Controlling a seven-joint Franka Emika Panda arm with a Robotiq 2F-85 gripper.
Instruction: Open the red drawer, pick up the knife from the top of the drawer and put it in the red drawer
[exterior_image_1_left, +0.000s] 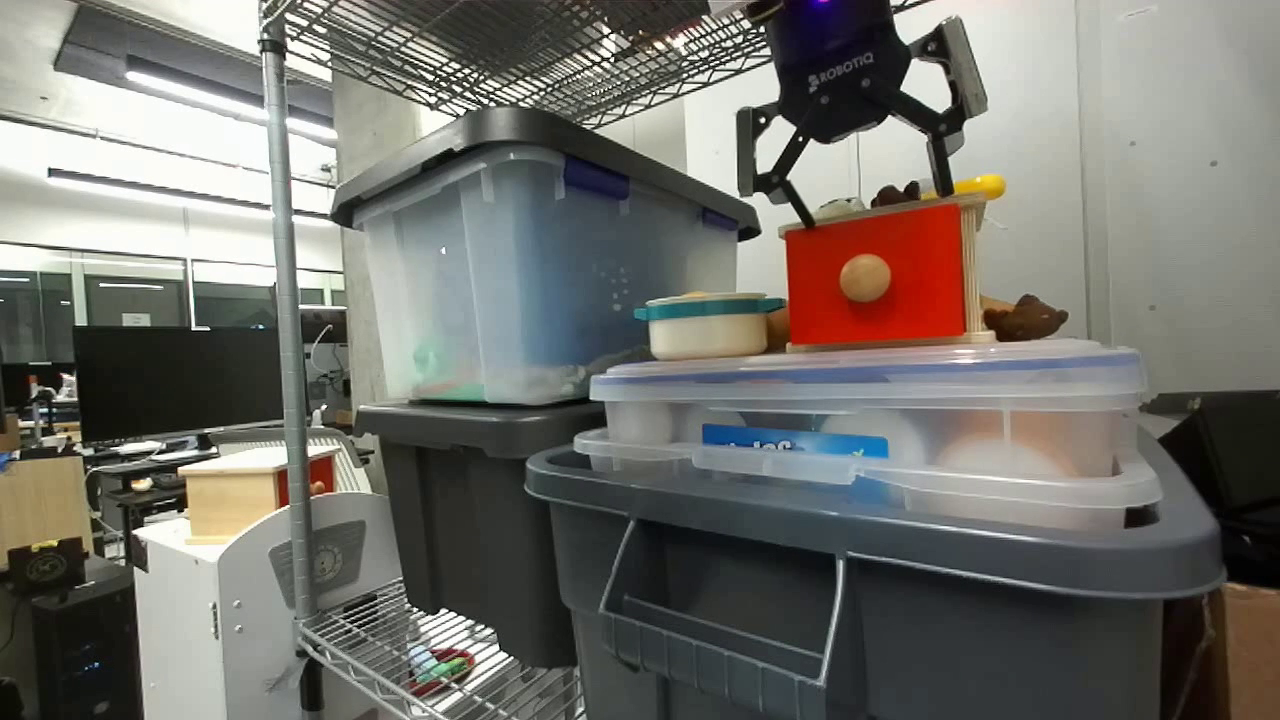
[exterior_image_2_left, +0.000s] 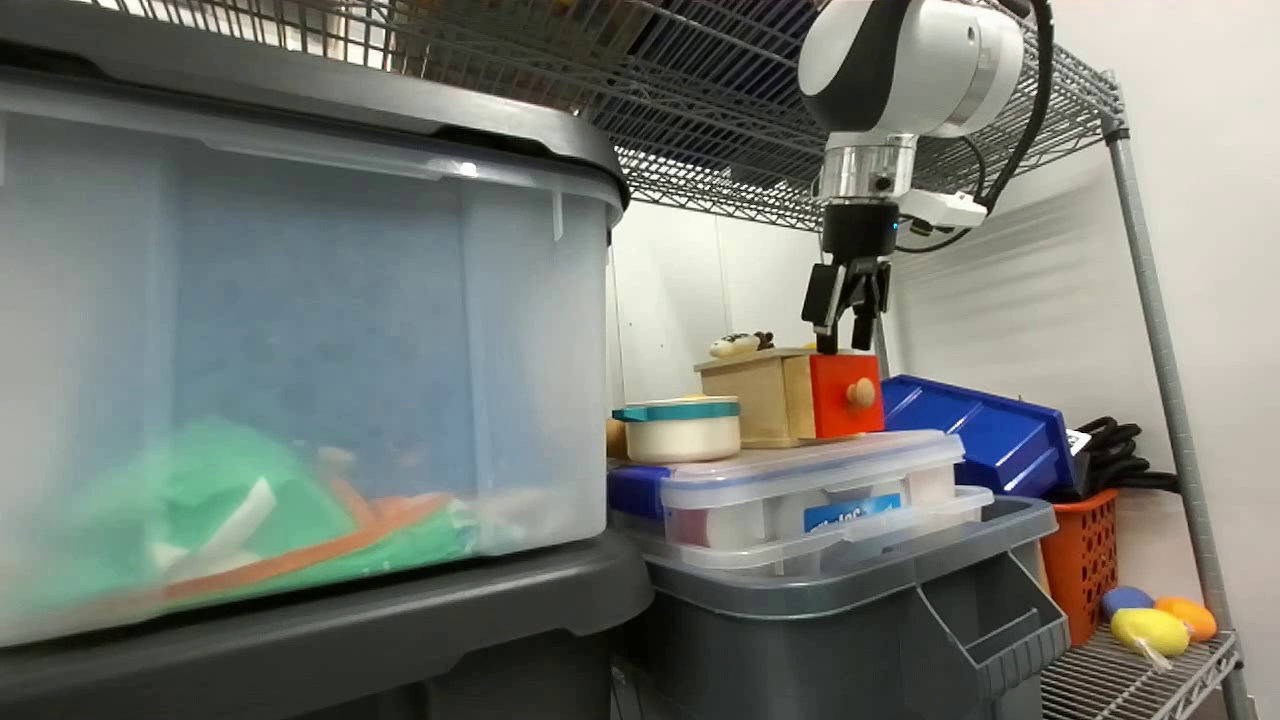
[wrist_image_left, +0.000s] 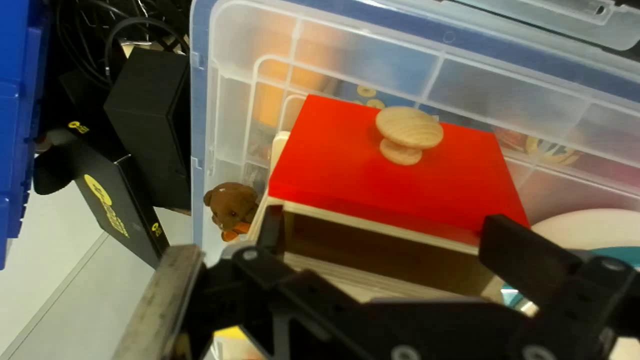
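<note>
The drawer (wrist_image_left: 395, 185) stands partly open. My gripper (exterior_image_1_left: 874, 207) is spread wide across the opening, holding nothing I can see. The knife (exterior_image_1_left: 985, 186) lies on top, far right in an exterior view; lifting and stowing it remain.

I have black fingers (wrist_image_left: 522, 252). I see the red drawer (wrist_image_left: 340, 160), plain scarlet in front, its knob (wrist_image_left: 410, 127) pale wood with curved grain. The knife (exterior_image_1_left: 987, 187) shows yellow, the bear (wrist_image_left: 230, 204) brown, the pot (exterior_image_1_left: 706, 332) cream with a teal band, the basket (exterior_image_2_left: 1084, 565) orange, patterned with holes.
</note>
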